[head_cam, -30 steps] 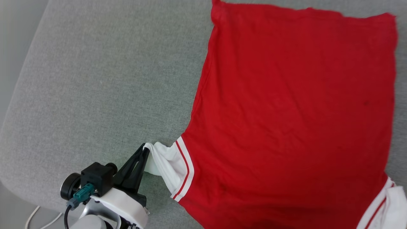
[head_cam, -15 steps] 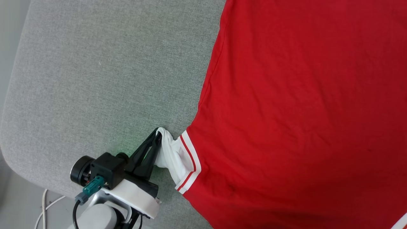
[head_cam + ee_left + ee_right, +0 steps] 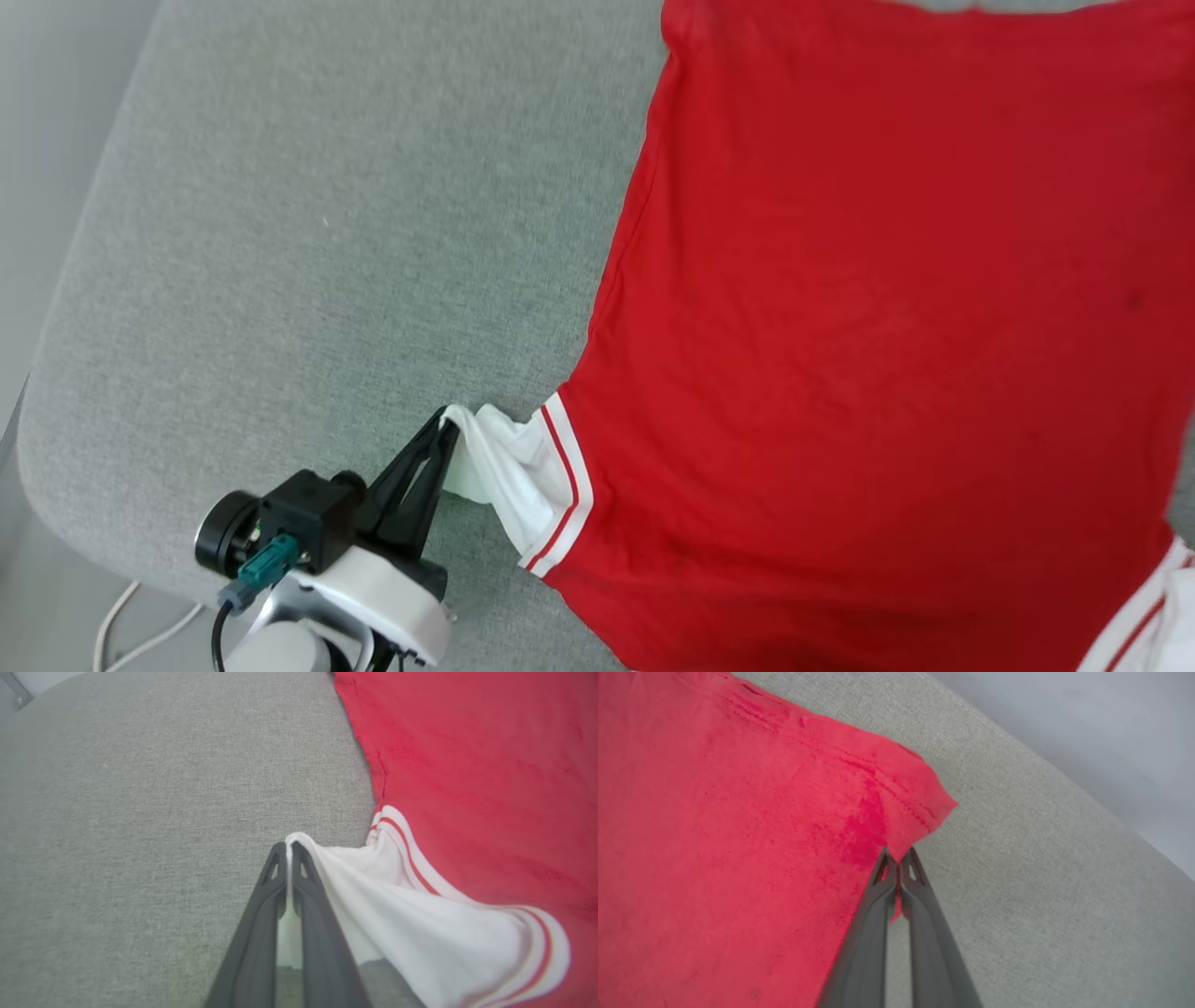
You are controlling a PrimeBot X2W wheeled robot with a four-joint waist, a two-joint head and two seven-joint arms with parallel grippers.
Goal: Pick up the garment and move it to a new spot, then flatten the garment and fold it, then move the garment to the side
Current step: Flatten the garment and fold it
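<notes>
Both end effectors are clamped on the garment (image 3: 887, 327): the left end effector (image 3: 446, 431) on its bunched white sleeve (image 3: 509, 467), the right end effector (image 3: 899, 855) on a red corner (image 3: 920, 807). Lying on the grey fabric surface (image 3: 327, 233), it runs off the head view's right and bottom edges; a white cable (image 3: 117, 621) lies past the surface's corner.
</notes>
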